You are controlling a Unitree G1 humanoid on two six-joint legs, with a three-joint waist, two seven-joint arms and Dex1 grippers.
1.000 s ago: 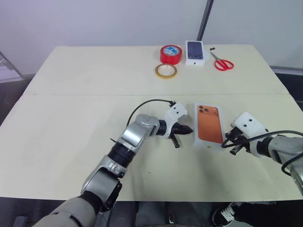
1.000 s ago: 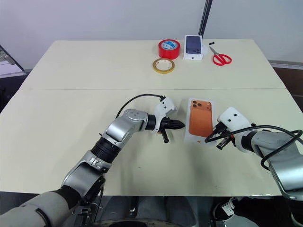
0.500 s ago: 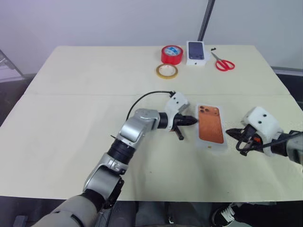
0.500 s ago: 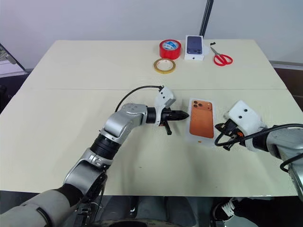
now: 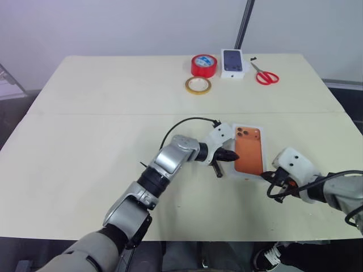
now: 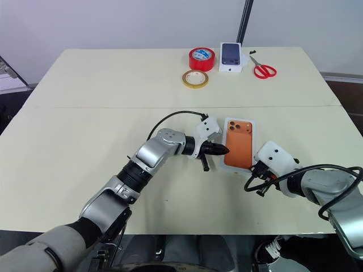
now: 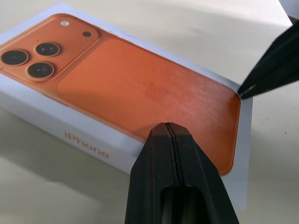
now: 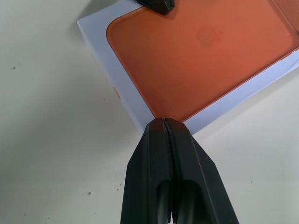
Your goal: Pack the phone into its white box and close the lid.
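The white box (image 5: 248, 152) lies closed on the table to the right of centre. The lid (image 7: 140, 88) sits on it, its top showing an orange phone back with three camera lenses and its side lettered "iPhone". The phone itself is hidden under the lid. My left gripper (image 5: 233, 154) is shut, and its tip rests on the lid's left long edge (image 7: 167, 125). My right gripper (image 5: 267, 177) is also shut. Its tip is at the box's near right corner (image 8: 163, 120), low by the table. Neither gripper holds anything.
At the table's far edge stand a red tape roll (image 5: 205, 65), a yellow tape roll (image 5: 198, 85), a white box printed with a dark phone (image 5: 234, 62) and red scissors (image 5: 265, 76). A dark pole (image 5: 245, 22) rises behind them.
My left gripper's tip has moved right onto the lid's left edge. My right gripper pulled away to the right, then came back to the box's near right corner. The box shifted slightly.
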